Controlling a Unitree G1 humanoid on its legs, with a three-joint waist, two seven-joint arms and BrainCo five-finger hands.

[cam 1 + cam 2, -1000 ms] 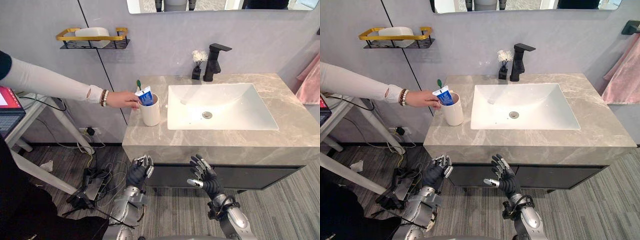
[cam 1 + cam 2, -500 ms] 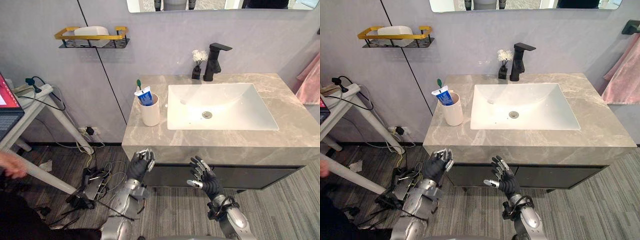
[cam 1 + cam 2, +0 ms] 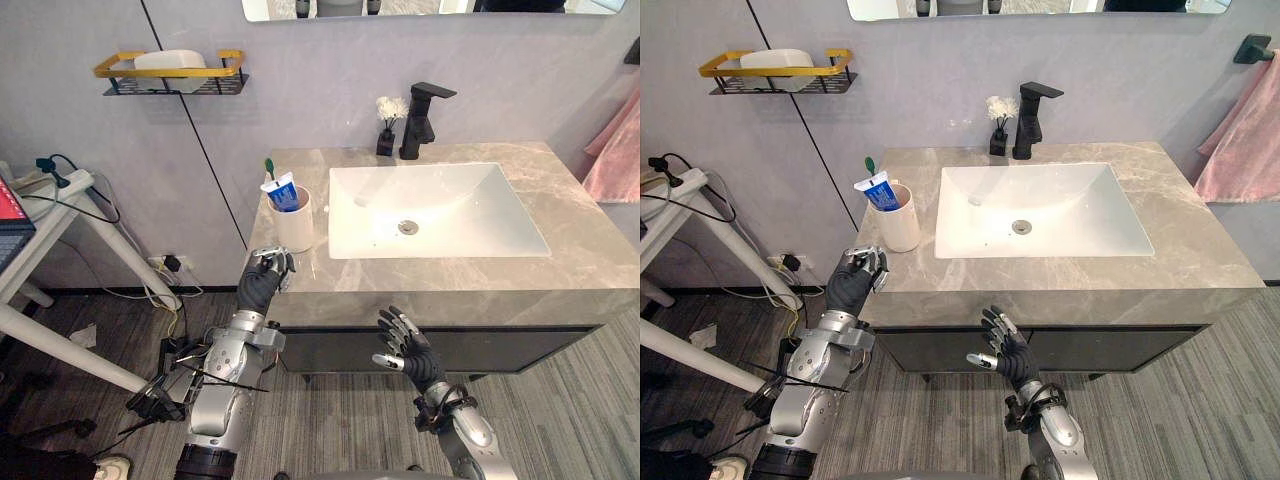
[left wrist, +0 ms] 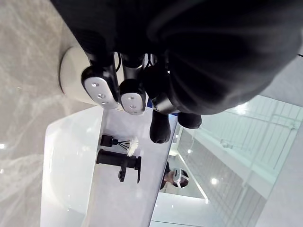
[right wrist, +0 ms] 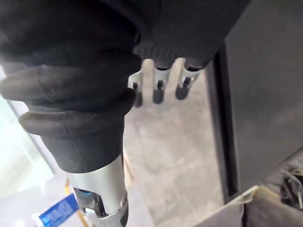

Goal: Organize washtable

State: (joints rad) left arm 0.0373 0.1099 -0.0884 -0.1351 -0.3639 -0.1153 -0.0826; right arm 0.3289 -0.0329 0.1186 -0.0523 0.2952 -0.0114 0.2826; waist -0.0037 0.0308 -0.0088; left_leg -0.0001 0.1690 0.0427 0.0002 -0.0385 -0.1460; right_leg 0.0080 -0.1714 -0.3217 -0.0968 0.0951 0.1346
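A white cup [image 3: 297, 224] stands at the left of the grey marble counter [image 3: 420, 272]. A blue toothpaste tube [image 3: 283, 194] and a green toothbrush [image 3: 268, 168] stick out of it. My left hand [image 3: 262, 283] is raised to the counter's front left edge, just in front of the cup and apart from it, with relaxed fingers holding nothing. The left wrist view shows the cup [image 4: 72, 75] just past those fingers [image 4: 100, 88]. My right hand [image 3: 406, 346] hangs below the counter's front edge, fingers spread and empty.
A white basin [image 3: 433, 210] takes up the counter's middle, with a black faucet [image 3: 421, 120] and a small vase of white flowers [image 3: 387, 128] behind it. A gold wall shelf [image 3: 168, 72] hangs at upper left. A pink towel [image 3: 613, 152] is at right, a folding table [image 3: 52, 205] at left.
A person's hand that touched the cup's contents has withdrawn out of view. My left hand has risen from below the counter to its front left edge. The camera shifted slightly.
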